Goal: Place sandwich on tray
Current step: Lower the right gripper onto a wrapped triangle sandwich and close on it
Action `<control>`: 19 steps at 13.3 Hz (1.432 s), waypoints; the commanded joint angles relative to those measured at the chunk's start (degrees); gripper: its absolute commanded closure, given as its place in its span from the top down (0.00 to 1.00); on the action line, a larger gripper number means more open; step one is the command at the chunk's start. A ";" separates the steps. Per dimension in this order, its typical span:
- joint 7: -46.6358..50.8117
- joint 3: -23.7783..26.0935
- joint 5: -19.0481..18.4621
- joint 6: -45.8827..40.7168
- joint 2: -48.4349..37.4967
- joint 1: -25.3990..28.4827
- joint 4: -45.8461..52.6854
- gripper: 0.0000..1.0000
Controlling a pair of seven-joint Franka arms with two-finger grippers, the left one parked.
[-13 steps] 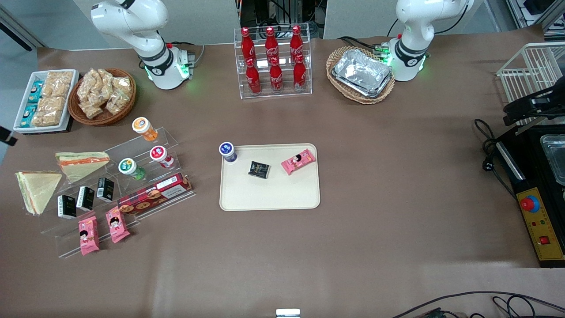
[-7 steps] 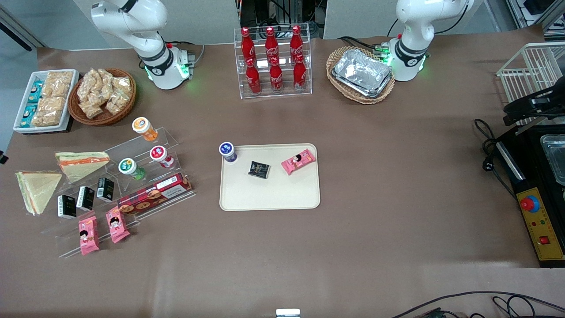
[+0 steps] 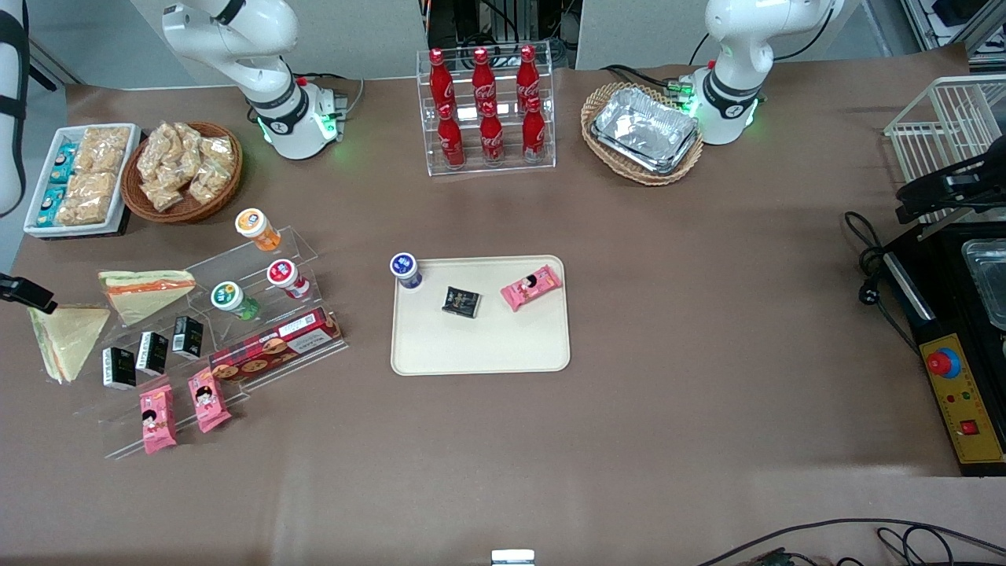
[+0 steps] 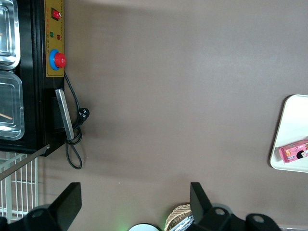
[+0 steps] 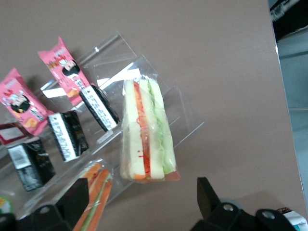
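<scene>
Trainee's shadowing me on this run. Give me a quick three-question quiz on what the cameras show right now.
1. True or false: the sandwich already lies on the tray.
2. How many items sit on the tray?
3. The gripper is: A) shut on the sandwich; B) open, close to the sandwich; C) open over the tray.

Key: 1 false. 2 three: blue-lidded cup, black packet, pink snack. 3 B.

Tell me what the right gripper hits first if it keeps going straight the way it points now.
Most likely the wrapped sandwich, standing on edge on the clear acrylic stand. The right gripper is open above it; how far above is unclear.
</scene>
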 commanded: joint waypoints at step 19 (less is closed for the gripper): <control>-13.26 0.04 15.18 8.25 6.41 -4.20 -3.33 0.37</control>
